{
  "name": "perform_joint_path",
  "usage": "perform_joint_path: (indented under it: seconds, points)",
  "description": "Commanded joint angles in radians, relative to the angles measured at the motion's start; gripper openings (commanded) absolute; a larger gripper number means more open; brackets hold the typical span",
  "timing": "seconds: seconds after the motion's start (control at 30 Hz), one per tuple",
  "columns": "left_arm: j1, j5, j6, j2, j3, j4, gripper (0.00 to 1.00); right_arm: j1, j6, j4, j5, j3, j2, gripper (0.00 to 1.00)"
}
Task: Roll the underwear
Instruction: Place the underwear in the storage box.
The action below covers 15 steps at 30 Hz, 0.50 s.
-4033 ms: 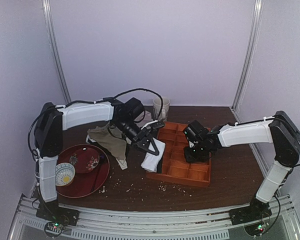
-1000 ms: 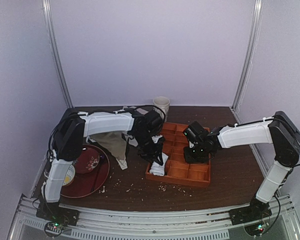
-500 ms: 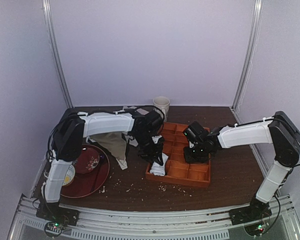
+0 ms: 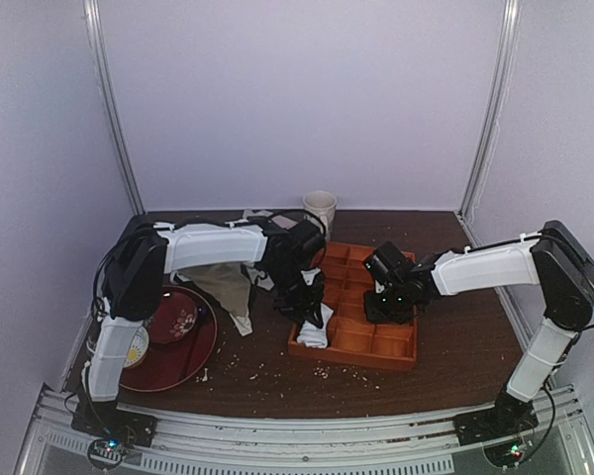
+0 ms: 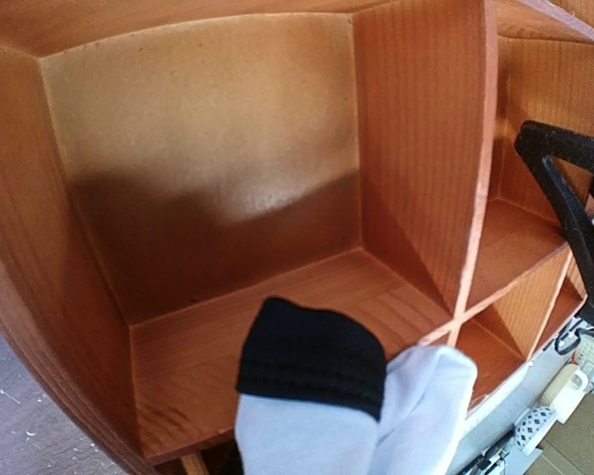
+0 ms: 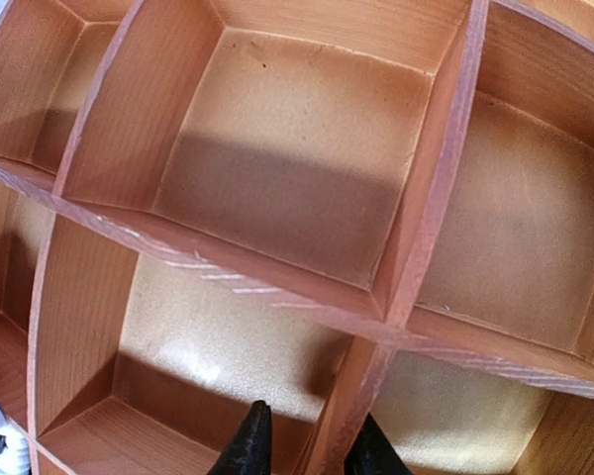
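The fingers of the left tool (image 4: 305,303) are hidden in its own wrist view. There the underwear (image 5: 348,396) covers them, and we see only a white fold and a black hem, cut off at the bottom edge. From above, it is a small white bundle in the near-left compartment of the wooden tray (image 4: 356,354), with the tool closed narrowly on its top. Of the right tool (image 6: 312,447) only two black fingertips show, cut off below; they straddle a tray divider and pinch it.

The left arm reaches across from the left with its elbow raised and its wrist pointing straight down over the tray's left side. The right arm stretches in low from the right, its wrist tipped down onto the tray's middle.

We count two arms, one tray, one underwear bundle, one cup (image 4: 319,208) at the far edge of the worktop (image 4: 455,336), one red dish (image 4: 193,361) with one patterned bowl (image 4: 129,346) at its left rim, and one olive-beige garment (image 4: 223,282). The arms hide too many of the tray's compartments for us to count them.
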Motion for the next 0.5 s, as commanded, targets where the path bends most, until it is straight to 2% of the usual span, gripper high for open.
perform_joint_path:
  seconds: [0.0, 0.27, 0.4, 0.47]
  points:
    - [0.013, -0.207, -0.063, 0.119, -0.081, -0.064, 0.00, 0.007, 0.005, -0.008, 0.016, -0.015, -0.027, 0.22]
    - [0.011, -0.222, -0.084, 0.106, -0.089, -0.040, 0.00, 0.007, 0.006, -0.012, 0.016, -0.011, -0.026, 0.23]
    - [0.011, -0.222, -0.079, 0.082, -0.081, -0.043, 0.17, 0.008, 0.003, -0.013, 0.018, -0.010, -0.026, 0.23]
    - [0.011, -0.222, -0.081, 0.064, -0.079, -0.052, 0.20, 0.007, 0.003, -0.014, 0.019, -0.009, -0.028, 0.23]
